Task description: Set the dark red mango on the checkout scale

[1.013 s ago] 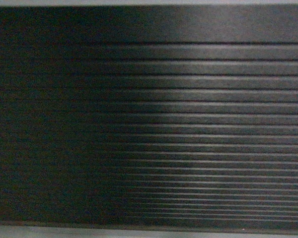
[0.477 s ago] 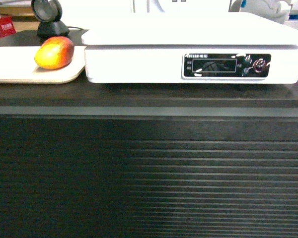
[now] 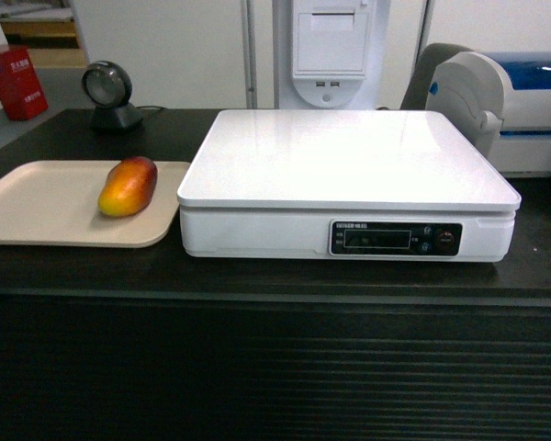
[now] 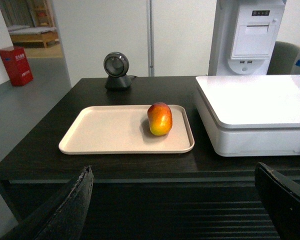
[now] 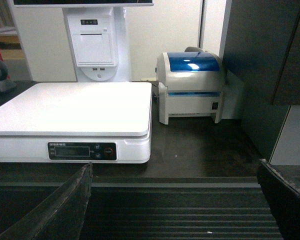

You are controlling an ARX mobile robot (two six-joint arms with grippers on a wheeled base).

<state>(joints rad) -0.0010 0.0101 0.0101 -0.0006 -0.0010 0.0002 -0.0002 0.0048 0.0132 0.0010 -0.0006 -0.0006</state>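
While on beige tray (image 3: 37, 216): dark red mango (image 3: 129, 186).

A beige tray (image 3: 46, 207) lies flat at the left middle of the head view. Behind it, toward the upper left, a round black barcode scanner (image 3: 109, 92) stands on its base, and a red box (image 3: 15, 81) sits at the far upper left edge. A white receipt printer (image 3: 331, 46) rises at top centre. A white label printer with a blue lid (image 5: 191, 86) fills the upper right
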